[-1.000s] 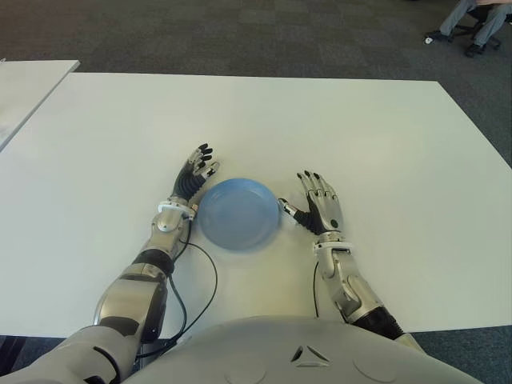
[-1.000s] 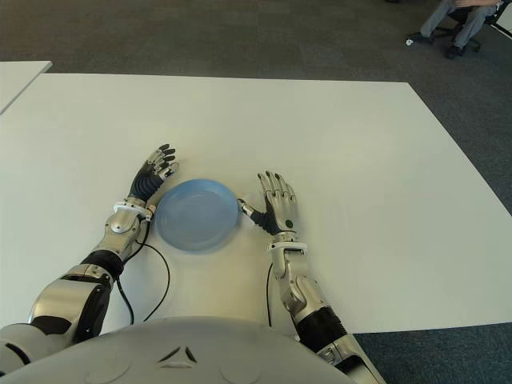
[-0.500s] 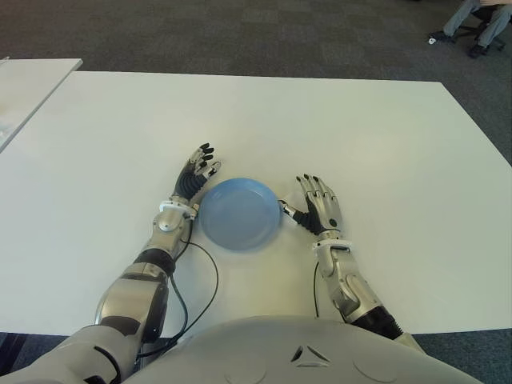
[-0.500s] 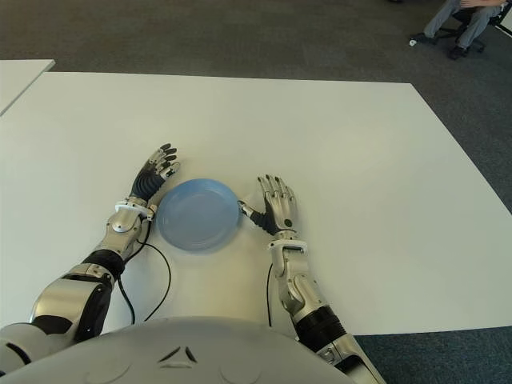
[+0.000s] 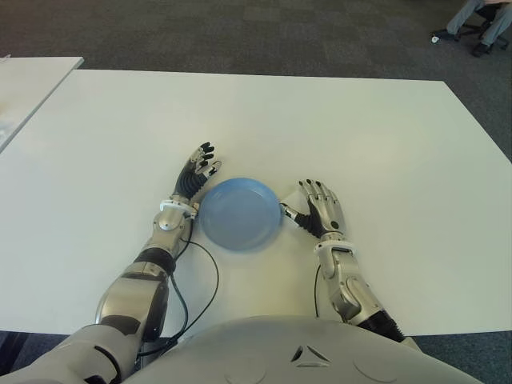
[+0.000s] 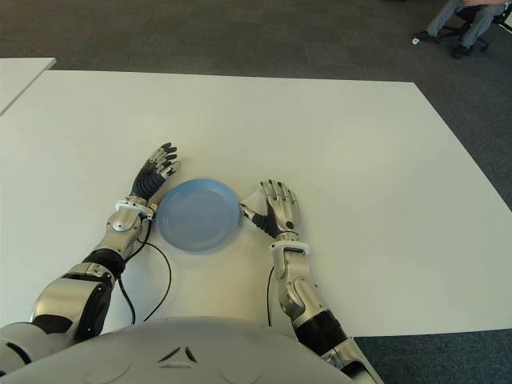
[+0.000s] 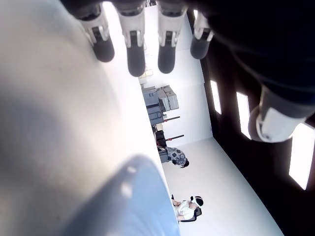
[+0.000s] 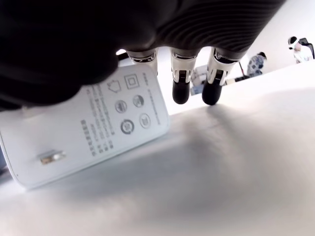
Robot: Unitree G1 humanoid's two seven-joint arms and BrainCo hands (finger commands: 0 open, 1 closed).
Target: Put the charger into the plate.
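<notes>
The right hand is seen just right of the blue plate, its fingers spread over a white charger against the white table. The charger is outside the plate, beside its right rim. The left hand, fingers spread and holding nothing, is shown at the plate's left edge. Bare table is left all around.

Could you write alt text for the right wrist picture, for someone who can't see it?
Seen from close under the robot's right hand, a white charger with printed symbols and a metal prong sits beneath the palm on the white table. Dark-tipped fingers point down beside it; whether they grip it is unclear.
</notes>
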